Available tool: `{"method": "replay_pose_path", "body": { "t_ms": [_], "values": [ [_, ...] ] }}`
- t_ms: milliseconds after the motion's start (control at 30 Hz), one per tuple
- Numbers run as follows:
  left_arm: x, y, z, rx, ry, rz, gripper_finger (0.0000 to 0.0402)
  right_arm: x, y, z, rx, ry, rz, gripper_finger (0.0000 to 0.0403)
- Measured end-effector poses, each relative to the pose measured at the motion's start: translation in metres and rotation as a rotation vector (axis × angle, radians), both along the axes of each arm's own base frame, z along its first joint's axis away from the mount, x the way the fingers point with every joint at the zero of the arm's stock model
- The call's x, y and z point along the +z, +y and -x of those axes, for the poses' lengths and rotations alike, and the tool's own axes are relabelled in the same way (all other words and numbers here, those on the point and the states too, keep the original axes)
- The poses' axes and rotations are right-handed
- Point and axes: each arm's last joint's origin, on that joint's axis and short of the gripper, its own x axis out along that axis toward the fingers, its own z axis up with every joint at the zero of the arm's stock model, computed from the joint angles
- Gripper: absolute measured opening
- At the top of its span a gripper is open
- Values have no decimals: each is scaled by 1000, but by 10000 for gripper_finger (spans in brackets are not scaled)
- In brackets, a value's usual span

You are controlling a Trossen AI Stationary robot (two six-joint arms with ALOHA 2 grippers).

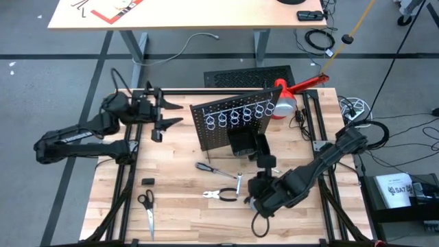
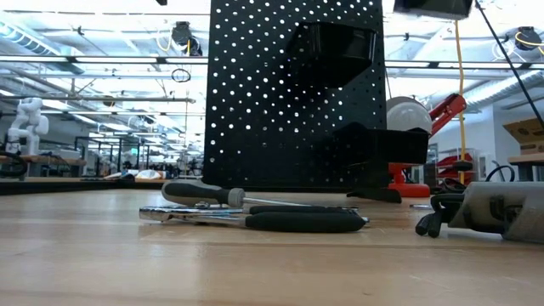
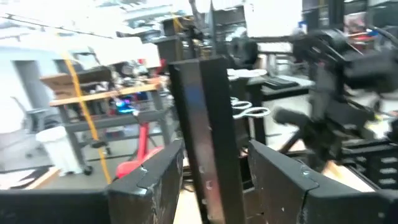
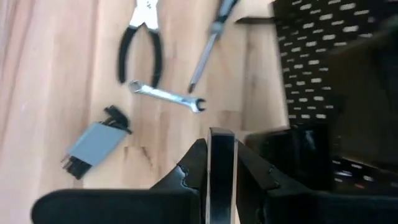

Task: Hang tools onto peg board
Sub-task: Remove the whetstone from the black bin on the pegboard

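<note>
Four tools were down by the peg board [image 1: 233, 123].
One screwdriver [image 1: 208, 168], pliers [image 1: 221, 195], wrench [image 1: 239, 184], hex-key set [image 4: 96, 142]; my right gripper [image 4: 221, 163] was pressed together, left gripper [image 1: 168, 114] spread.

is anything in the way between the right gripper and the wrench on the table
Nothing visible: only bare table lies between the right gripper and the wrench; pliers and screwdriver lie beyond it.

The pliers [image 4: 142, 37] and screwdriver [image 4: 211, 40] are cut off at 12 o'clock in the right wrist view; the peg board [image 3: 208, 134] is blurred in the left wrist view.
</note>
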Motion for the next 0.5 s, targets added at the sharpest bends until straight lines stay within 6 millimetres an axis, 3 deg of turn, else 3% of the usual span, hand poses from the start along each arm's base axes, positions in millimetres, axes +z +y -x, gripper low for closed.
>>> {"method": "replay_pose_path", "body": {
  "t_ms": [300, 400, 500],
  "values": [
    [11, -9, 32, 87, -65, 19, 174, -57, 28, -43, 31, 6, -66, 38],
    [10, -11, 39, 86, -58, 46, 132, -77, 35, -56, 5, -10, -83, 38],
    [7, -13, 43, 87, -22, 59, 64, -97, 39, -67, -48, -21, -109, 38]
  ]
}}
